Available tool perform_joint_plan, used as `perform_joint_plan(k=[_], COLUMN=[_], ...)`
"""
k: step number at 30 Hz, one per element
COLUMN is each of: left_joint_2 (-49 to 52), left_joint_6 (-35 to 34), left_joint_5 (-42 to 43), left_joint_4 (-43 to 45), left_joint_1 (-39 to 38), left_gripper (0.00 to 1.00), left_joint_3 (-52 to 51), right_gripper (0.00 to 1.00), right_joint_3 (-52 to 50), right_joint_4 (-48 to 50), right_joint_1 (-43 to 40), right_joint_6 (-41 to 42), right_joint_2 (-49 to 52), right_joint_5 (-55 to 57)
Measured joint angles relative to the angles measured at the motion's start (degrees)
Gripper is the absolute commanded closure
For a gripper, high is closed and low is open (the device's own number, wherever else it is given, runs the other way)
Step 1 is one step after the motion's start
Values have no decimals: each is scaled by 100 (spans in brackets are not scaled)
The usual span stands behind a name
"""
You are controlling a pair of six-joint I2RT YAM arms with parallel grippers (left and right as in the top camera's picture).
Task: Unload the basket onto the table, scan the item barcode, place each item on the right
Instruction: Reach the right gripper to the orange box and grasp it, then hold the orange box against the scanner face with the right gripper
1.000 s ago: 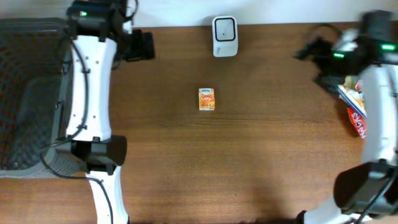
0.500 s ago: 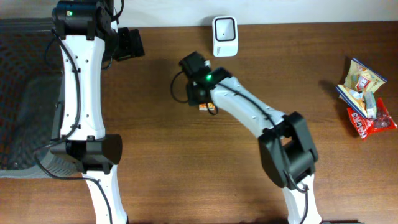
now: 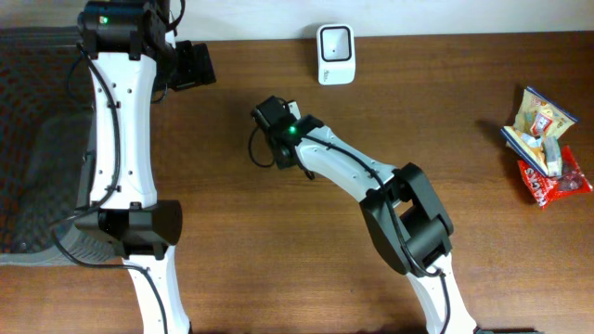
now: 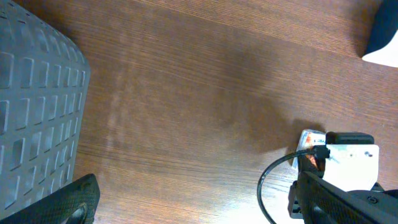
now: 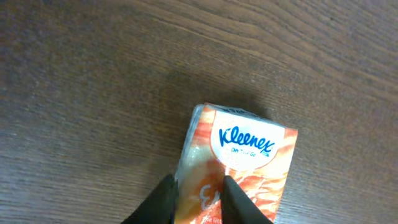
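Note:
The item is an orange and white Kleenex tissue pack (image 5: pixel 249 155) lying on the brown table. My right gripper (image 5: pixel 200 199) has its jaws pinched on the pack's left part, one finger at the left edge and the other over its printed face. In the overhead view the right gripper (image 3: pixel 274 125) covers the pack. The left wrist view shows a corner of the pack (image 4: pixel 309 144) under the right arm's head. The white barcode scanner (image 3: pixel 335 54) stands at the table's back edge. My left gripper (image 3: pixel 195 65) hangs open at the back left, holding nothing.
A dark mesh basket (image 3: pixel 37 139) fills the left side of the table and shows as a grey grid (image 4: pixel 31 93) in the left wrist view. Several snack packets (image 3: pixel 543 148) lie at the far right.
The right arm swung from the far right to the table's middle, came down over the pack and narrowed its jaws onto it. The left arm shifted slightly, then held still.

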Motion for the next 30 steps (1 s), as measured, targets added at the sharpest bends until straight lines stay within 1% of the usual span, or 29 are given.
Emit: perform_joint_plan(k=[1, 4, 6, 7, 8, 9, 10, 12, 16, 18, 19, 21, 22, 24, 27, 30], left_joint_2=[0, 0, 0, 0, 0, 0, 0, 0, 0, 0, 0, 0, 0, 0, 0, 0], left_joint_6=[0, 0, 0, 0, 0, 0, 0, 0, 0, 0, 0, -2, 0, 0, -2, 0], left_joint_5=[0, 0, 0, 0, 0, 0, 0, 0, 0, 0, 0, 0, 0, 0, 0, -2], left_joint_4=[0, -2, -4, -4, -4, -2, -4, -2, -2, -2, 0, 2, 0, 13, 22, 26], left_joint_1=[0, 0, 0, 0, 0, 0, 0, 0, 0, 0, 0, 0, 0, 0, 0, 0], left_gripper=[1, 1, 1, 1, 1, 1, 1, 1, 1, 1, 1, 1, 1, 1, 1, 1], left_joint_3=[0, 0, 0, 0, 0, 0, 0, 0, 0, 0, 0, -2, -4, -4, -4, -9], right_gripper=[77, 68, 67, 69, 73, 86, 96, 96, 96, 96, 96, 96, 96, 96, 96, 96], right_joint_3=[0, 0, 0, 0, 0, 0, 0, 13, 356, 935, 1381, 1910, 2317, 2817, 2955, 2964], right_joint_4=[0, -7, -63, -66, -63, -66, -66, -85, -586, -1019, -1274, -1606, -1655, -1517, -807, 127], right_joint_1=[4, 4, 9, 15, 28, 42, 42, 52, 39, -33, -149, -372, -634, -1222, -2044, -2802], right_joint_6=[-24, -48, -52, -52, -52, -70, -55, -46, -22, 125, 195, 247, 275, 297, 356, 793], right_joint_2=[0, 13, 96, 125, 136, 138, 144, 144, 221, 317, 326, 345, 345, 345, 345, 352], right_joint_5=[17, 144, 234, 269, 295, 332, 385, 435, 422, 380, 256, -155, -579, -1456, -2828, -4030])
